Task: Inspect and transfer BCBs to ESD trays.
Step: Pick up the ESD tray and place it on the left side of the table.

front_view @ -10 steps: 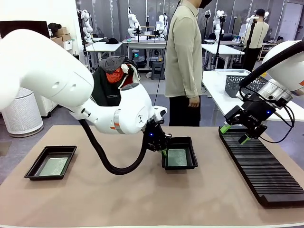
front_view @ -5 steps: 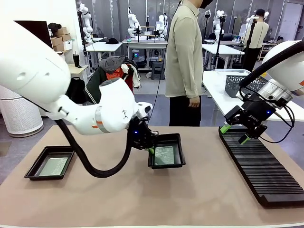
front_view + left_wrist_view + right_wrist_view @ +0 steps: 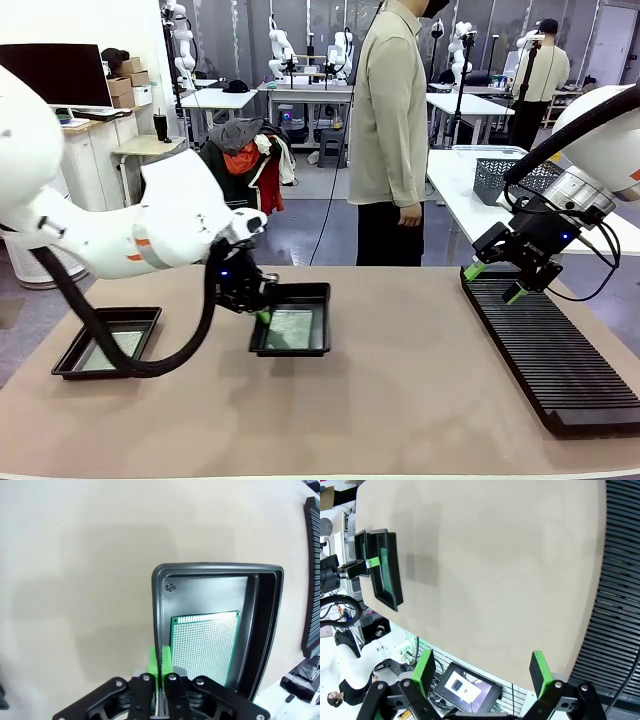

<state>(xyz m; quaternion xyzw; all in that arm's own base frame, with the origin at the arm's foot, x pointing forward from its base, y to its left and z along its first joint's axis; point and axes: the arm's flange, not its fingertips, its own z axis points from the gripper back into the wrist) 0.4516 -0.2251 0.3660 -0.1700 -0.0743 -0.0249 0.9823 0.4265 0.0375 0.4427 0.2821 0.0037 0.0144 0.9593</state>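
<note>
A: Wide beige tabletop (image 3: pixel 400 400), and a long black ribbed rack (image 3: pixel 550 350) down its right side.

B: Left claw (image 3: pixel 262 315) is clamped tight on the near-left rim of a shallow black plastic tray (image 3: pixel 305 345), mid-table, thin green circuit board (image 3: pixel 290 328) flat inside.

A: Second black tray (image 3: pixel 70 360) far left, another green board (image 3: pixel 112 344) in it.

B: Right claw (image 3: pixel 493 281) hangs over the rack, fingers spread, empty.

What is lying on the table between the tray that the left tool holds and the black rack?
Nothing. In the front view, the tabletop between the held tray and the rack is bare; the right wrist view agrees.
</note>
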